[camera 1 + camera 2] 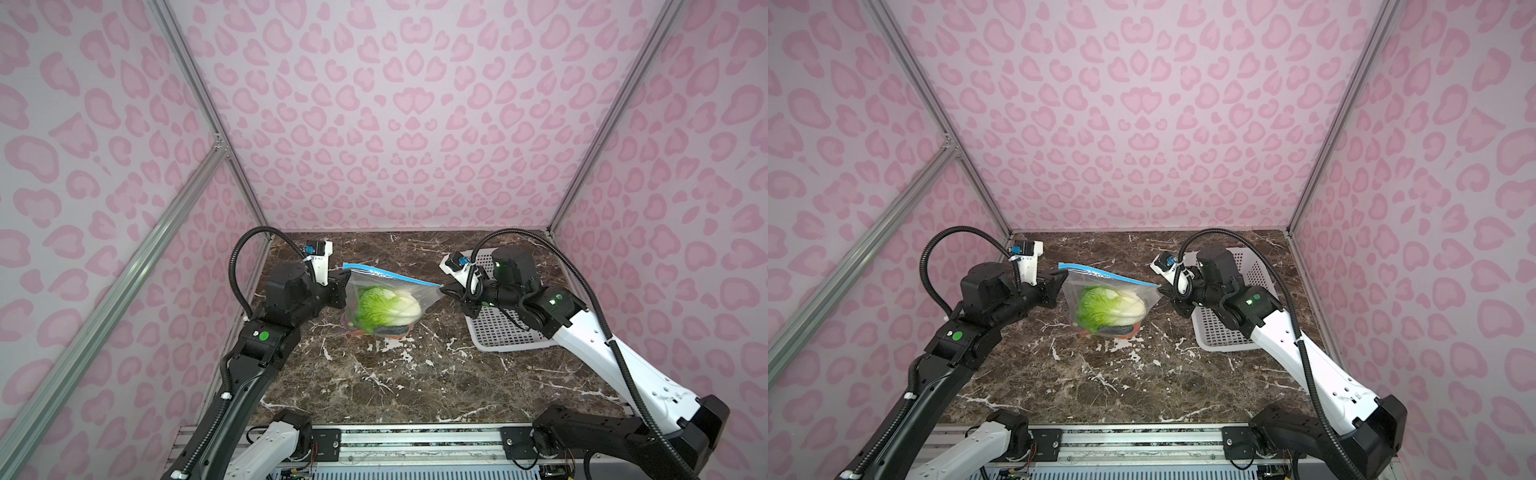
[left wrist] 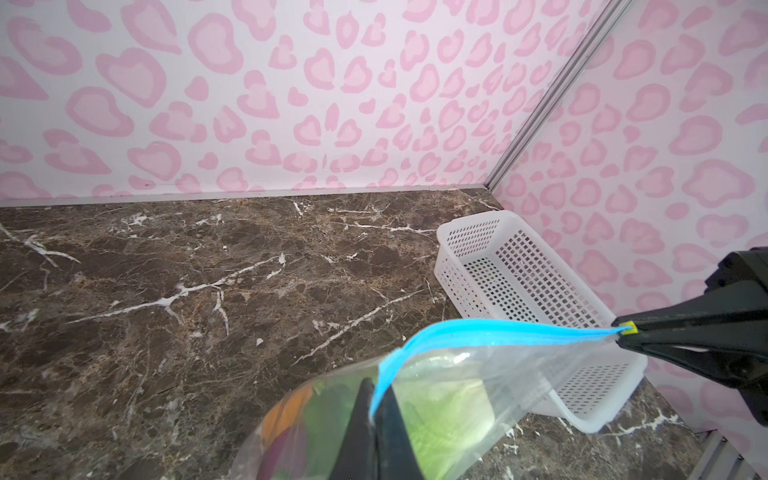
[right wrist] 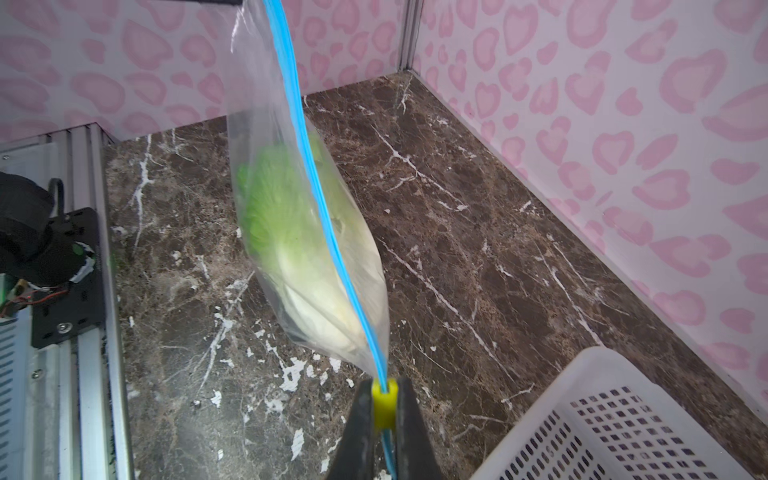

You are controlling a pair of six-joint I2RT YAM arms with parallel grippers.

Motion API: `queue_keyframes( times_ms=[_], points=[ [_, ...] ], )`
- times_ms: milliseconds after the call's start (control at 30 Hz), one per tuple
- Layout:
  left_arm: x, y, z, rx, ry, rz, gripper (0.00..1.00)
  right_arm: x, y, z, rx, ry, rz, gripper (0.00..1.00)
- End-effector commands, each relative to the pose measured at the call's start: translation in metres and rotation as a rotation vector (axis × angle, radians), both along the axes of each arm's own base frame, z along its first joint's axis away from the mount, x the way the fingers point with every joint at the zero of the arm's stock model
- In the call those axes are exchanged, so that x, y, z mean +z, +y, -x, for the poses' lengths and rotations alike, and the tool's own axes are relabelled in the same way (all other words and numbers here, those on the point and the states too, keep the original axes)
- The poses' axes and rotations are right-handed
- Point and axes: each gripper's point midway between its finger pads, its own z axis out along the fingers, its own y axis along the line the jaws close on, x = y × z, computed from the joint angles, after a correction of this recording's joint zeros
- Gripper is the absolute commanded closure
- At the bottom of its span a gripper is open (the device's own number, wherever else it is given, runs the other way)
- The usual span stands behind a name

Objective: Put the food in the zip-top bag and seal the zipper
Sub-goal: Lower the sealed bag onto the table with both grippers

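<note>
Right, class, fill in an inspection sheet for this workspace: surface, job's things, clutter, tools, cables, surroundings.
Surface: brown marble tabletop, no loose food seen.
Job's things: zip-top bag held up by its top corners, cabbage and other food inside; zipper stretched taut.
Clutter: white basket on the right, no food seen in it.
Tools: left tool shut on the bag's corner; right tool shut on the yellow slider.
Cables: black hoses arch high, clear of the bag.
Surroundings: pink-patterned walls, aluminium frame.
</note>
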Motion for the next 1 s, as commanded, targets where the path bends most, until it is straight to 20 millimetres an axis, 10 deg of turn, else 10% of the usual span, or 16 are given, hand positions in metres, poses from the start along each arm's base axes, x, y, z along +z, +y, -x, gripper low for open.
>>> queue_keyframes(
  times_ms=[0,367,767,833,900,967],
  points=[
    [0.019,-0.002,0.016,-0.025,-0.032,0.083,0.96,0.012,0.007,0.024,0.051,0.021,-0.050,1.00],
    [0.037,-0.001,0.040,-0.026,-0.017,0.241,0.96,0.028,0.008,0.066,0.114,0.071,-0.197,1.00],
    [-0.036,0.017,-0.015,0.188,0.108,0.155,0.96,-0.045,0.009,-0.017,-0.127,0.182,-0.200,1.00],
    [-0.037,0.020,-0.024,0.219,0.119,0.132,0.77,-0.053,0.007,-0.032,-0.162,0.185,-0.183,1.00],
    [-0.037,0.028,-0.035,0.281,0.131,0.097,0.37,-0.063,0.007,-0.047,-0.187,0.199,-0.161,1.00],
    [-0.034,0.037,-0.045,0.334,0.129,0.059,0.27,-0.073,0.006,-0.063,-0.211,0.216,-0.141,1.00]
  ],
)
